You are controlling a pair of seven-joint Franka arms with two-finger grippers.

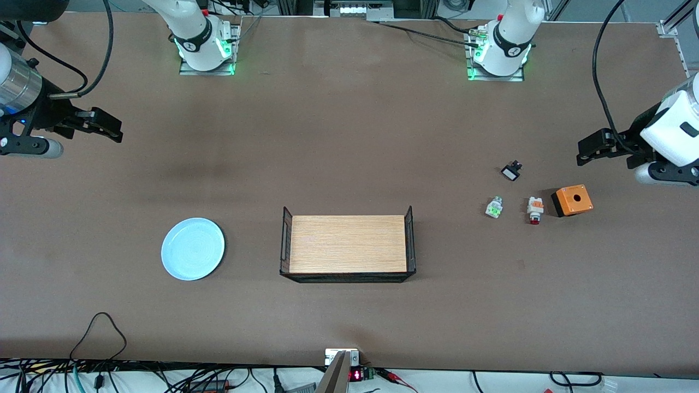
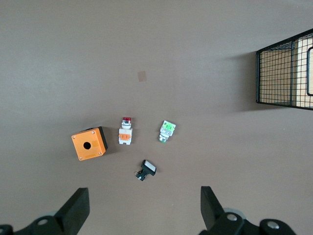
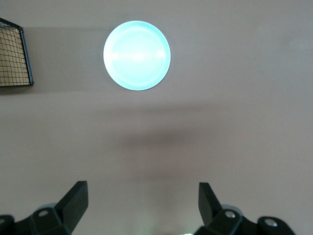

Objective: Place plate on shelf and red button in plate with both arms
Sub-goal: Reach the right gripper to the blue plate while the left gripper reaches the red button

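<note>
Both pincers hang with fingers apart, holding nothing: the left pincer [image 1: 587, 152] over the tabletop [image 1: 349, 136] at the left arm's end, the right pincer [image 1: 109, 128] at the other. The plate [image 1: 193, 249] lies toward the right arm's end, beside the wire tray [image 1: 348, 277]. The red button [image 1: 535, 210] lies between an orange box [image 1: 572, 200] and a green-capped switch [image 1: 494, 207].

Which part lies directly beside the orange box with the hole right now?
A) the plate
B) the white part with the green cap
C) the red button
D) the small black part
C: the red button lies on the table right next to the orange box, between it and the green-capped part; the plate lies toward the right arm's end of the table.
</note>
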